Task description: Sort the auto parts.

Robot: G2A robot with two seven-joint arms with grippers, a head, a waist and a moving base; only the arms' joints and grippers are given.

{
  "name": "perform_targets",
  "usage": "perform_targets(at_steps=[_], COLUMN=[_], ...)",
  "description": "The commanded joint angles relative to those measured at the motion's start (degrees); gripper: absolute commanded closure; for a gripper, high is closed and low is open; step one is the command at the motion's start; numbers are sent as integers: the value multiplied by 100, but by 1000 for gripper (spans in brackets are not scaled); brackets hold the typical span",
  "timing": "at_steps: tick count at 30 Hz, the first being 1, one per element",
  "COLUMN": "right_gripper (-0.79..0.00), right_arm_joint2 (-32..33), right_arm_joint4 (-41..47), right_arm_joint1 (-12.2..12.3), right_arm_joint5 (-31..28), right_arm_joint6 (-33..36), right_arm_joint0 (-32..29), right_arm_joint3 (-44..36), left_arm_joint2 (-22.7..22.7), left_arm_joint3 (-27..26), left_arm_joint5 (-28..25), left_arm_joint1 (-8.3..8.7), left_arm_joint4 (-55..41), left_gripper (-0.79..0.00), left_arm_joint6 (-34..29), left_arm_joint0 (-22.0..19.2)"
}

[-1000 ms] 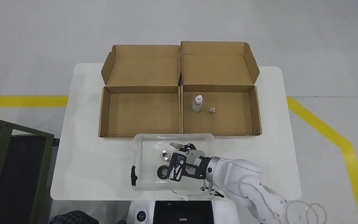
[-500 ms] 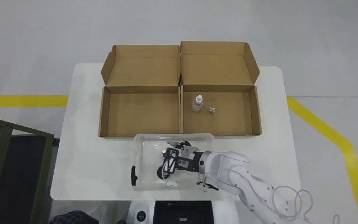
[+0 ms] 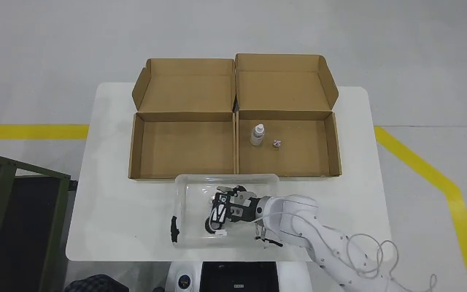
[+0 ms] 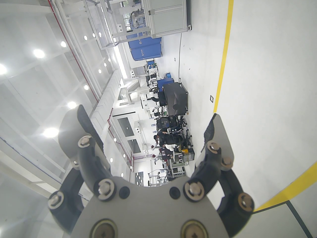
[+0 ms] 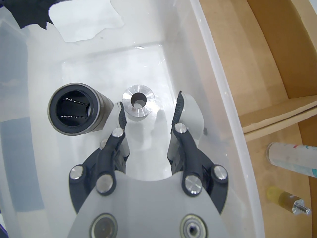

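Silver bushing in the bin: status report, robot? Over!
Right tool part open above silver bushing in clear bin. Left tool open, empty. Linear bearing close beside bushing.

A pale grey glossy floor carries a white rounded table. A yellow painted floor line meets the table's left and right edges. Round ceiling lights shine above a glass-walled aluminium enclosure and blue metal cabinets.

Right arm: white, rounded shell.
Cables: thin, white, looped.
Right gripper: grey plate, black links, silver screws, serrated pads.
Left gripper: same build.
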Motion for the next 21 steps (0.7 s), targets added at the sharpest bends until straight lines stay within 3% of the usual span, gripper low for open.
perform_targets(at_steps=[1,21], right_gripper=[-363,-363], right_arm_joint2=[-22,-427], right_arm_joint4=[-5,251], right_arm_joint1=[-5,-226], right_arm_joint5=[-20,17], right_arm_joint6=[6,33], right_arm_joint0=[-4,443], right_arm_joint3=[-9,750], left_arm_joint2=[0,0], left_arm_joint3=[0,0], left_arm_joint5=[0,0], left_arm_joint1=[0,0], left_arm_joint4=[0,0], left_gripper=[-785,-785], left_arm_joint6=[0,0], left_arm_joint0=[0,0])
